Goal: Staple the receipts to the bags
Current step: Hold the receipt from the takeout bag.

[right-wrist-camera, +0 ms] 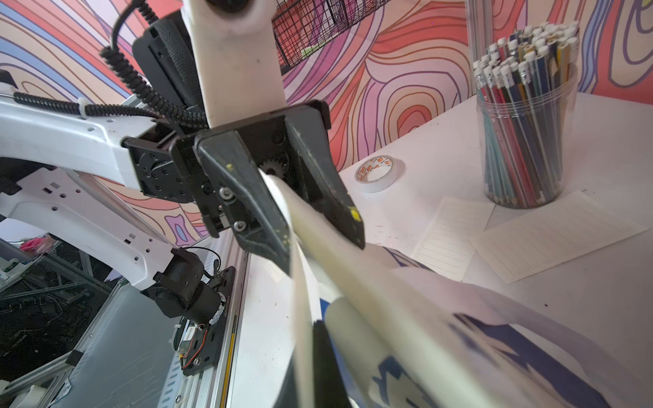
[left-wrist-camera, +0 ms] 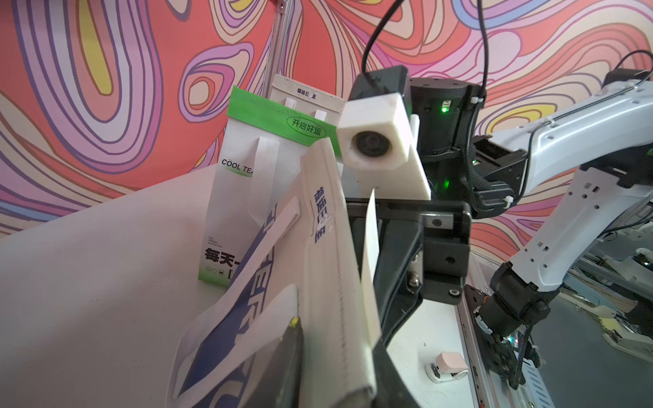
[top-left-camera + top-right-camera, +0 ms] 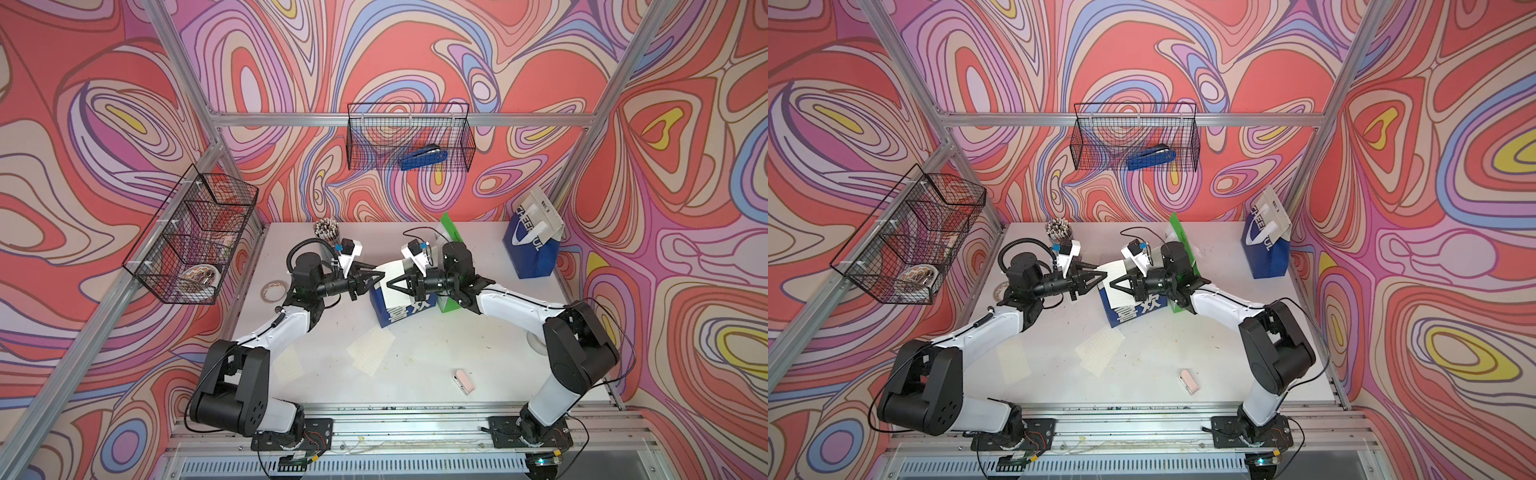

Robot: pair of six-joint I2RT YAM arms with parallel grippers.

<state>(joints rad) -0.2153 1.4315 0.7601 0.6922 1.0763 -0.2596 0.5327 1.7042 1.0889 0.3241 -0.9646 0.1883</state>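
Bright, even light; wrist cams blurred close-up, edges warped.

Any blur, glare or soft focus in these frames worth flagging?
Right wrist view: the blue-white bag close to the lens is smeared, while the pencil jar is sharp. Left wrist view: the bag's nearest edge is soft. Both top views: sharp, evenly lit, no glare.

Green-and-white paper carrier bag [image 3: 452,227]: largely hidden behind the right arm [image 3: 511,305] in both top views.
Blue-and-white paper bag with large Chinese characters [image 3: 399,313]: upper part covered from above. It is blurred and cut off by the picture's edge in the right wrist view.
Thin white paper receipts [image 3: 371,347] on the table: print too faint to read.
Black wire basket [image 3: 166,266] on the left wall: contents indistinct through the mesh.
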